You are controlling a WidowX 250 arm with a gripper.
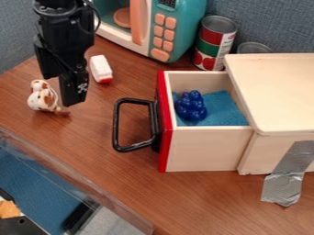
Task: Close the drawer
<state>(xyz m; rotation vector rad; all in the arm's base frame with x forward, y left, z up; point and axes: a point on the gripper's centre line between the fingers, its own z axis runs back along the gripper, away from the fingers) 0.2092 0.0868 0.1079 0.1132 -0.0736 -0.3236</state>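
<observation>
Drawer (205, 149) out at box's (276, 92) 9 o'clock | gripper (73, 100) at handle's (116, 124) 10 o'clock, spread or closed: can't tell | probably light, rigid; push red front (165, 151) toward 3 o'clock

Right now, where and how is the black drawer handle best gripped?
Probably by the outer bar of the handle, coming down from above: the loop juts out from the drawer's red front, with open space between bar and front for gripping around it.

Drawer (205, 149): lt wood w/ red front (162, 158) & blk loop handle (116, 124). It's open & upright, sticking out of lt wood cabinet (276, 92) twd view's L, over brn tabletop (202, 202).
</observation>
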